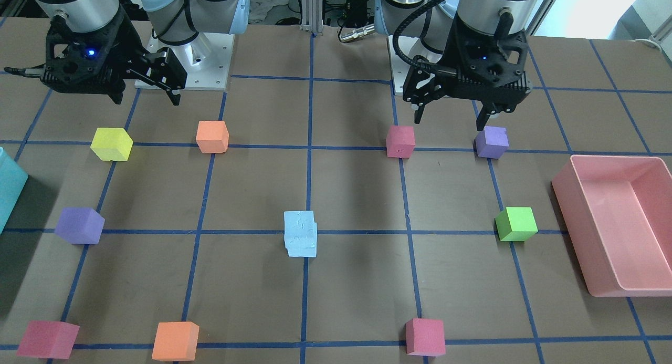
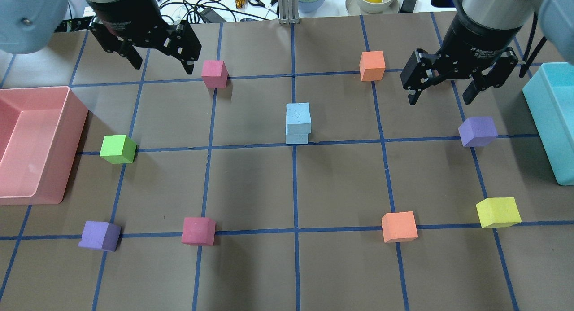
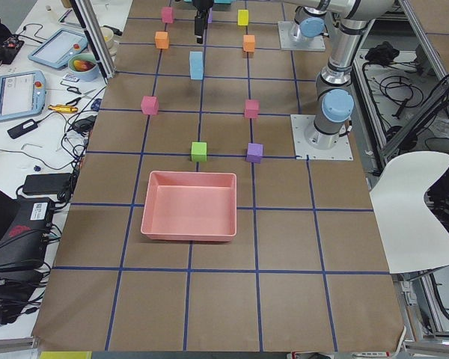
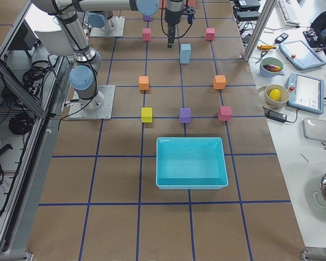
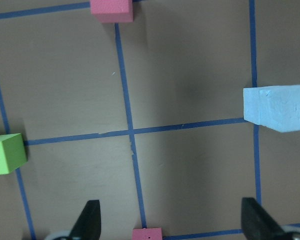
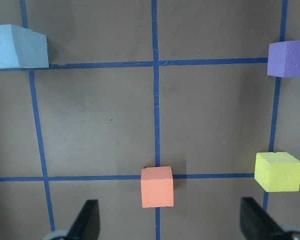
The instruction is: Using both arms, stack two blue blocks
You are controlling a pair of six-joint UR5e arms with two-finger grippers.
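Observation:
The two pale blue blocks (image 2: 298, 117) stand stacked, one on the other, at the table's middle; the upper one sits slightly offset. The stack also shows in the front view (image 1: 300, 238), at the right edge of the left wrist view (image 5: 277, 107) and at the top left of the right wrist view (image 6: 17, 46). My left gripper (image 2: 162, 62) is open and empty, raised over the far left of the table, apart from the stack. My right gripper (image 2: 440, 95) is open and empty, raised at the far right.
A pink bin (image 2: 76, 136) stands at the left edge and a teal bin (image 2: 545, 122) at the right edge. Loose cubes ring the stack: pink (image 2: 214, 73), orange (image 2: 372, 65), purple (image 2: 478, 131), green (image 2: 118, 149), yellow (image 2: 497, 212).

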